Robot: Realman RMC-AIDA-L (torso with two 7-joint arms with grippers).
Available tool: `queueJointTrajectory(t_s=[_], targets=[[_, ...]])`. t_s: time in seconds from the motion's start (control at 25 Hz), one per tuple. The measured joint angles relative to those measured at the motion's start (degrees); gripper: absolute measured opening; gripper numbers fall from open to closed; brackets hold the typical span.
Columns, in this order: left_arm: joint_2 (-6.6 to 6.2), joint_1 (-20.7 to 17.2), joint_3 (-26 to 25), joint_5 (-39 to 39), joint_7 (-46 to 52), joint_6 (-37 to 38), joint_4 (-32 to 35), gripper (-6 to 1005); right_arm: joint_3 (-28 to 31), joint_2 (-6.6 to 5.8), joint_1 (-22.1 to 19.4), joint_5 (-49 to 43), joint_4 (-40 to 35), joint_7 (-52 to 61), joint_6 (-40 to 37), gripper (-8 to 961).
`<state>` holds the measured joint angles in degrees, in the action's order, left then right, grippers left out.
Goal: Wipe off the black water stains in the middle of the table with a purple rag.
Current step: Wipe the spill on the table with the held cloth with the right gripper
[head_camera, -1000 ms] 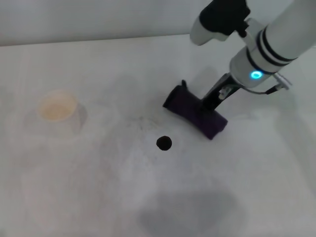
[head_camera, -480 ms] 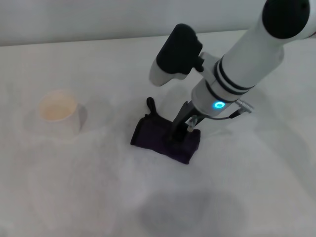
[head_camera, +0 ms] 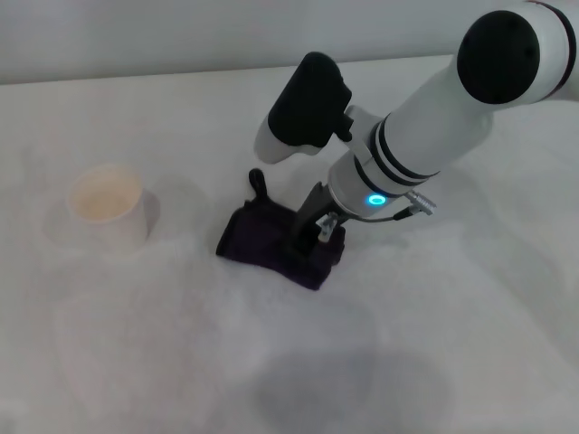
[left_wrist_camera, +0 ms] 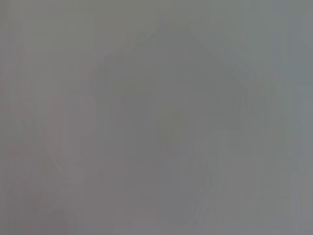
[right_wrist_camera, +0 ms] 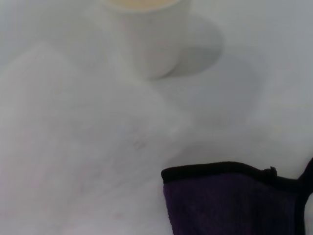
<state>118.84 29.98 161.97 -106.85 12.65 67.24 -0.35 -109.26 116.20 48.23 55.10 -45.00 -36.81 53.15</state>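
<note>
1. Purple rag (head_camera: 271, 242): folded dark cloth lying flat on the table (head_camera: 470, 344), near the middle; its small loop sticks up at the far corner. The right wrist view shows its dark hemmed edge against bare white top.
2. Right claw (head_camera: 318, 237): pressed down onto the rag's right part, fingers narrow and clamped on the cloth; arm slanting in from the far right.
3. Black stain: not visible anywhere around the rag.
4. Paper cup (head_camera: 110, 210): upright, well apart to the rag's left, with bare tabletop between them.
5. Table: open white surface on the near side and left of the rag; far edge well behind the arm.
6. Left claw: not seen; its wrist view shows nothing legible.
</note>
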Motion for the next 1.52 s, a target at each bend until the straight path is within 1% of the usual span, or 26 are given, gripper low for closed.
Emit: queueJointTrajectory(t_s=[0.2, 0.36, 0.48, 0.64, 0.76, 0.84, 0.96, 1.12, 1.2, 1.24, 1.28, 1.44, 1.52], targets=[[-0.01, -0.11, -0.04, -0.01, 0.00, 0.00, -0.04, 880, 0.38, -0.11, 0.26, -0.30, 2.21, 0.93, -3.35, 90], [-0.01, -0.49, -0.28, -0.24, 0.00, 0.20, -0.08, 879, 1.08, -0.57, 0.32, -1.23, 2.86, 1.95, -3.30, 89], [-0.01, -0.52, -0.31, -0.25, 0.00, 0.25, -0.09, 879, 3.02, -0.68, -0.21, -3.49, 2.65, 2.58, -1.46, 89], [-0.01, -0.45, -0.33, -0.16, 0.00, 0.23, -0.04, 879, 5.24, -0.72, -0.93, -5.22, 1.14, 2.46, 2.98, 89], [-0.01, -0.46, -0.35, -0.16, 0.00, 0.23, -0.32, 879, 5.33, -0.65, -1.08, -5.20, -0.38, 1.76, 6.77, 88], [-0.01, -0.34, -0.36, -0.18, 0.00, 0.21, -0.35, 879, 5.16, -0.40, -1.31, -4.94, -1.47, 0.93, 9.09, 88], [-0.01, -0.03, -0.32, -0.12, 0.00, 0.16, -0.07, 879, 3.69, -0.12, -1.60, -3.49, -2.49, -0.14, 10.02, 88], [-0.01, -0.12, -0.33, -0.22, 0.00, 0.16, -0.02, 880, 0.82, 0.01, -1.30, -0.23, -2.42, -0.42, 6.22, 87], [-0.01, -0.15, -0.34, -0.26, 0.00, 0.13, -0.04, 880, 0.44, 0.01, -1.26, 0.64, -2.06, -0.53, 2.41, 87], [0.00, -0.17, -0.34, -0.27, 0.00, 0.11, -0.04, 880, 0.26, 0.01, -1.25, 0.87, -1.37, -0.48, -0.67, 88], [0.00, -0.17, -0.34, -0.27, 0.00, 0.11, -0.04, 880, 0.26, 0.01, -1.25, 0.87, -1.37, -0.48, -0.67, 90], [0.06, -0.30, -0.34, -0.28, 0.00, 0.09, -0.03, 880, 1.25, -0.31, -1.33, 0.59, 0.68, 0.29, -5.25, 96], [0.08, -0.41, -0.35, -0.30, 0.00, 0.08, -0.01, 880, 3.87, -0.62, -1.77, -0.42, 1.34, 0.55, -5.66, 99]])
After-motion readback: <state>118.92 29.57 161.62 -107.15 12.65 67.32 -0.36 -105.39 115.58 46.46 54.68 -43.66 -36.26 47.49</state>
